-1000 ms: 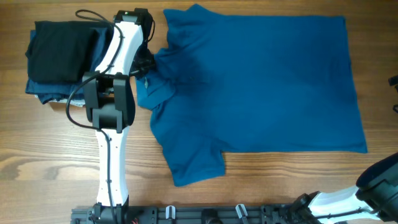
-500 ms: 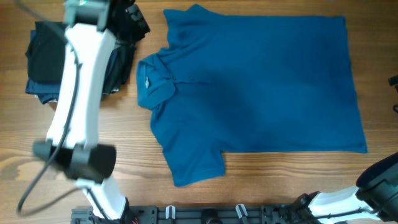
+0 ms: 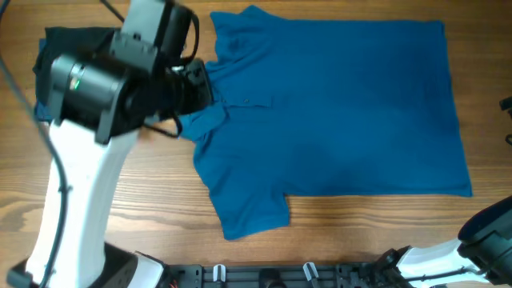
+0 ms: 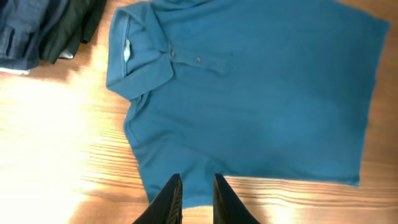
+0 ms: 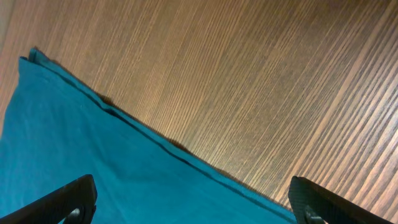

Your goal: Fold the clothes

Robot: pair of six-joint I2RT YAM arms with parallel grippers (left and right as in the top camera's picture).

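The clothes, a bright blue polo shirt [image 3: 336, 112], lie spread flat on the wooden table [image 3: 80, 184], collar to the left and hem to the right. In the left wrist view the shirt [image 4: 249, 93] shows its collar [image 4: 134, 62] and button placket lying flat. My left gripper [image 4: 198, 190] hangs high above the shirt's collar, its jaws a narrow gap apart and holding nothing. My left arm [image 3: 120, 80] hides part of the collar from overhead. My right gripper [image 5: 193, 208] stands wide open over an edge of the shirt [image 5: 74, 155], empty.
A stack of black and dark navy folded garments [image 3: 52, 48] sits at the table's far left, also in the left wrist view's top left corner [image 4: 37, 31]. The right arm's base [image 3: 488, 232] is at the bottom right.
My left gripper has let go at the collar, which had been bunched and now lies flat, and the arm has risen high above it. The right arm has not moved.
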